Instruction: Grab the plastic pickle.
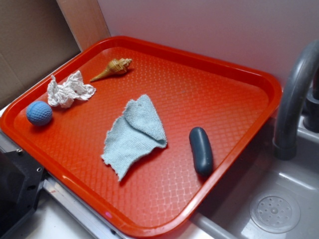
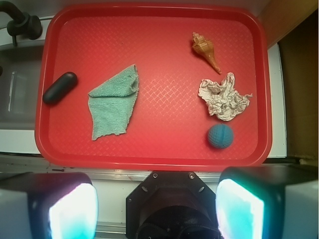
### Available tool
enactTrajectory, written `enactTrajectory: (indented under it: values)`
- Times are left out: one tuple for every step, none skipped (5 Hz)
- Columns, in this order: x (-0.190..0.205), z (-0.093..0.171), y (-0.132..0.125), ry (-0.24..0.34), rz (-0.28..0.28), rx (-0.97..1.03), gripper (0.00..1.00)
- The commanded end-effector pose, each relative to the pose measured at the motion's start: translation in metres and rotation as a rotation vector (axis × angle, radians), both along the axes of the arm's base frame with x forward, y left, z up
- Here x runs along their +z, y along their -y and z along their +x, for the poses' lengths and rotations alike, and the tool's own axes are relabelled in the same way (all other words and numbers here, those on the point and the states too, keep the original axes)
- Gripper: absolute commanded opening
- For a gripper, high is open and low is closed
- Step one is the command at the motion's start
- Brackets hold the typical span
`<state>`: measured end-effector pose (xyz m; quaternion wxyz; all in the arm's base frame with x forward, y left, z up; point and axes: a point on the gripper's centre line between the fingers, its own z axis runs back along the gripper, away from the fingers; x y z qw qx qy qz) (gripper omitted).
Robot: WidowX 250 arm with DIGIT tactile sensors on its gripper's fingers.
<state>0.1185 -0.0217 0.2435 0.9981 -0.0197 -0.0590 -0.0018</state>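
The plastic pickle (image 1: 201,151) is a smooth dark blue-green capsule lying on the red tray (image 1: 224,84) near its right edge. In the wrist view the pickle (image 2: 60,87) lies at the tray's left side. My gripper (image 2: 157,209) is open and empty, high above the tray's near edge, with its two fingers wide apart at the bottom of the wrist view. It is far from the pickle. The gripper does not show in the exterior view.
On the tray lie a light-blue cloth (image 1: 135,133), a crumpled white paper (image 1: 69,90), a tan seashell (image 1: 112,68) and a blue ball (image 1: 39,113). A grey faucet (image 1: 294,94) and sink (image 1: 274,211) stand right of the tray. The robot base (image 1: 17,194) is at the lower left.
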Motion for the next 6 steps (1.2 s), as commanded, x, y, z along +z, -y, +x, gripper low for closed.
enactTrajectory:
  values:
    - [0.0, 0.0, 0.0, 0.0, 0.0, 0.0, 1.0]
    - [-0.05, 0.033, 0.05, 0.028, -0.085, 0.161, 1.0]
    - [-0.085, 0.063, 0.091, 0.129, -0.058, 0.299, 1.0]
    - [-0.109, 0.077, 0.112, 0.131, -0.082, 0.399, 1.0]
    - [-0.146, 0.094, 0.137, 0.081, -0.077, 0.392, 1.0]
    - [-0.162, 0.106, 0.146, -0.02, -0.083, 0.381, 1.0]
